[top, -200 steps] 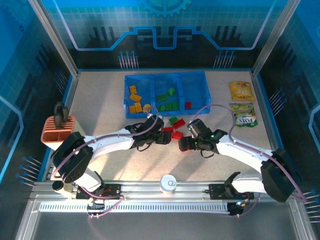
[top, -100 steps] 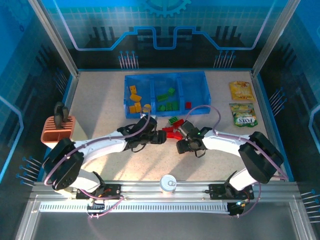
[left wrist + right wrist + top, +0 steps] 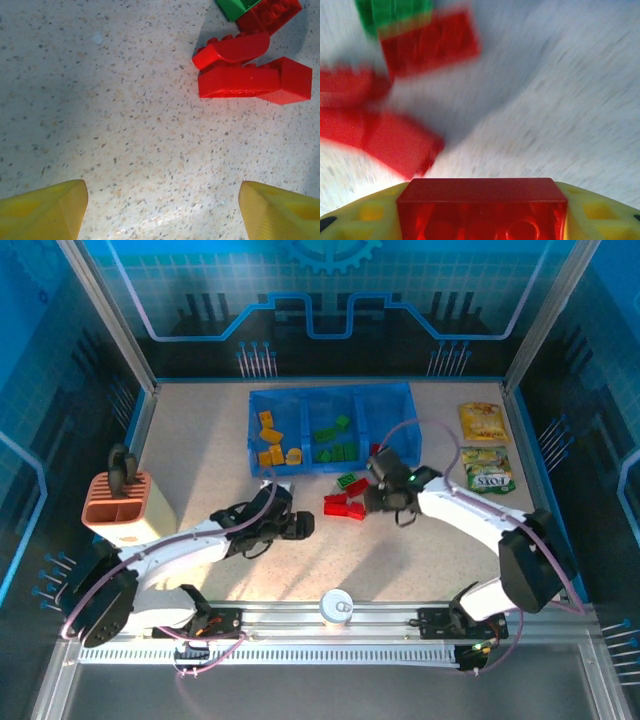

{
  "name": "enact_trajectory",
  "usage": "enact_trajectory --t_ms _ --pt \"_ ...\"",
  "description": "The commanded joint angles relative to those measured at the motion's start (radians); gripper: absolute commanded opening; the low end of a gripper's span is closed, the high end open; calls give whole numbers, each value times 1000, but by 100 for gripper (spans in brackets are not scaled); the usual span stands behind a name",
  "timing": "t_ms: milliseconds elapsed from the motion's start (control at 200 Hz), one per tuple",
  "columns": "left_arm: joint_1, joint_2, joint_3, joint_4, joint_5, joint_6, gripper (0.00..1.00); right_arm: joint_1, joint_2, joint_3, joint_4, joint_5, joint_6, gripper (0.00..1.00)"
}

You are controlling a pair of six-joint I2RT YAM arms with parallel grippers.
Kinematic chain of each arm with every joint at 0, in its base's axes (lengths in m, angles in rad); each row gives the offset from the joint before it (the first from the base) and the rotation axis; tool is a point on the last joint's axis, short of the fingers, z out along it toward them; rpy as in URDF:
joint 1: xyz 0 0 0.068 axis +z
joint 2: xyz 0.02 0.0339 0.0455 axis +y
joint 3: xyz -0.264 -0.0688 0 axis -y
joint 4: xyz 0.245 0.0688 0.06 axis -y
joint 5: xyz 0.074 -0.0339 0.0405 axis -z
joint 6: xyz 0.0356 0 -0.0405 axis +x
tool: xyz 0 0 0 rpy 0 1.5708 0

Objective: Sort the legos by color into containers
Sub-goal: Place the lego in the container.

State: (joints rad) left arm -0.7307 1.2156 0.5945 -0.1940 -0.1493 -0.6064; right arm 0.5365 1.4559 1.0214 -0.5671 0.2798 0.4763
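Note:
My right gripper [image 3: 482, 222] is shut on a red lego [image 3: 482, 195], lifted just off the table; its yellow fingers [image 3: 600, 215] press both ends. In the top view this gripper [image 3: 378, 502] hovers right of the loose red legos [image 3: 345, 506] and a green one [image 3: 347, 481]. The left gripper [image 3: 162, 210] is open and empty, over bare table short of three red legos [image 3: 252, 82]. From above, it [image 3: 303, 526] sits left of that cluster. The blue containers [image 3: 412, 412] hold yellow legos [image 3: 270, 445], green legos [image 3: 335, 440] and one red lego [image 3: 377, 450].
A salmon-pink slotted holder [image 3: 115, 502] stands at the left edge. Two snack packets [image 3: 482, 422] [image 3: 488, 474] lie at the right. A can [image 3: 337, 606] sits on the rail between the arm bases.
The right gripper closed on a red lego and carried it up and back toward the tray. The left arm pulled away to the left, toward the near side.

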Motion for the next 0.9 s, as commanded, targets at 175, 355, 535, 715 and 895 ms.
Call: enact_trajectory --t_ms 175,355,535,715,895 --pt "-155 -109 -60 -99 -120 -72 80 -239 263 406 -45 -90 -65 50" --pt "-204 -161 -102 -92 -139 -120 80 -270 458 585 -79 -116 -47 52" --pt "-208 -195 -99 -109 -152 -111 80 -269 544 682 -127 -95 -44 68" --pt "-208 -160 -64 -91 -157 -81 81 -245 455 627 -103 -66 -44 88" --pt "-193 -38 47 -91 -161 -40 84 -213 274 510 -78 -26 -45 90"
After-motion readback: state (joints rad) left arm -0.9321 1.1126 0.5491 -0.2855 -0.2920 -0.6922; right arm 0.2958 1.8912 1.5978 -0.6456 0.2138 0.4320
